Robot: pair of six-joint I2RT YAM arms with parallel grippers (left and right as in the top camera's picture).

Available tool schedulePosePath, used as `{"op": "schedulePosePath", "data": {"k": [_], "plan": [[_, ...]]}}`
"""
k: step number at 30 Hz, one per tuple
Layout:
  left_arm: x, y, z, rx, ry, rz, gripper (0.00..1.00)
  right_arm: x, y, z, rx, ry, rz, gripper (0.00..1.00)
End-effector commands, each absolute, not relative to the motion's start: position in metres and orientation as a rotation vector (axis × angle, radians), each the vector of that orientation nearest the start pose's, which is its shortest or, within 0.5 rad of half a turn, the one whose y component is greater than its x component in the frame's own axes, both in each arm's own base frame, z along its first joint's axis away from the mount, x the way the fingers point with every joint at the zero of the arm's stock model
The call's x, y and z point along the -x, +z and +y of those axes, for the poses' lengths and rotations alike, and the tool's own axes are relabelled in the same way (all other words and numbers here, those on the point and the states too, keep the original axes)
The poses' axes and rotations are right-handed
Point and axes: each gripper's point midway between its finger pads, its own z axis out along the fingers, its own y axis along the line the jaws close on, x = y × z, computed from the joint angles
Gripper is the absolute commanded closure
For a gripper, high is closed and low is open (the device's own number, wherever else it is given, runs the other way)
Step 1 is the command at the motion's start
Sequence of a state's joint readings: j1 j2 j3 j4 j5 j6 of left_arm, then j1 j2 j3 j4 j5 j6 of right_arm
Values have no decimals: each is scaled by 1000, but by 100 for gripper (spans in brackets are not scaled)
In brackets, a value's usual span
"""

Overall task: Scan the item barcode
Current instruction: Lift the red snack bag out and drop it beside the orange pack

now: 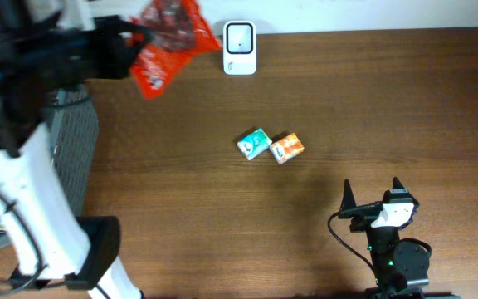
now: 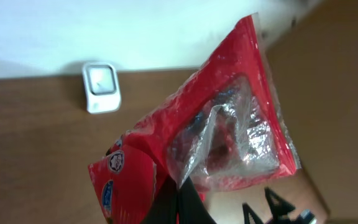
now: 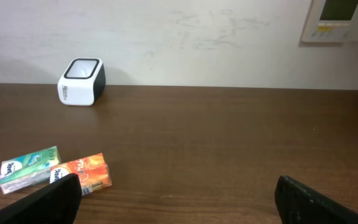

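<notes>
One red bag (image 1: 168, 37), pinched in the left hand (image 2: 180, 198) above the far edge of the worktop (image 1: 347, 100) beside the scanner (image 1: 240, 47), should be turned barcode-first toward its window and held steady, while the right hand (image 1: 372, 189) rests spread.

One red bag (image 1: 168, 40); one white scanner (image 1: 240, 48); two small cartons: green carton (image 1: 255, 144), orange carton (image 1: 287, 148).

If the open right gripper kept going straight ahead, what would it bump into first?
Probably nothing on the table: the right gripper faces bare wood, the orange carton and white scanner lying off to its left. Beyond the table edge only the wall stands, though depth is unclear.
</notes>
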State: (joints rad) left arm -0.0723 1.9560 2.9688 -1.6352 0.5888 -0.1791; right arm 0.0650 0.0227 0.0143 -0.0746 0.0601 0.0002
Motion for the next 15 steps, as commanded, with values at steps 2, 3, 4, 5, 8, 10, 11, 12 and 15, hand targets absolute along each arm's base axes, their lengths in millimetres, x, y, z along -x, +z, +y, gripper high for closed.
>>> {"op": "schedulePosePath", "data": {"k": [2, 3, 4, 5, 8, 10, 11, 12, 15], "plan": [[-388, 407, -182, -325, -707, 2359, 100, -247, 153, 4, 0, -2, 1661, 1], [-392, 388, -195, -346, -677, 2414, 100, -247, 153, 4, 0, -2, 1661, 2], [-398, 363, -212, -381, -659, 2478, 100, -247, 153, 4, 0, -2, 1662, 2], [-400, 347, -226, -411, -665, 2518, 100, -247, 153, 4, 0, -2, 1661, 2], [-407, 284, -276, -521, -675, 2647, 100, -247, 153, 4, 0, -2, 1661, 1], [-416, 251, -307, -584, -685, 2662, 100, -247, 153, 4, 0, -2, 1661, 2], [-421, 236, -324, -615, -692, 2655, 100, -247, 153, 4, 1, -2, 1661, 2], [-426, 220, -346, -656, -705, 2634, 100, -247, 153, 4, 0, -2, 1661, 2], [-433, 177, -398, -748, -734, 2582, 100, -247, 153, 4, 0, -2, 1661, 2]]}}
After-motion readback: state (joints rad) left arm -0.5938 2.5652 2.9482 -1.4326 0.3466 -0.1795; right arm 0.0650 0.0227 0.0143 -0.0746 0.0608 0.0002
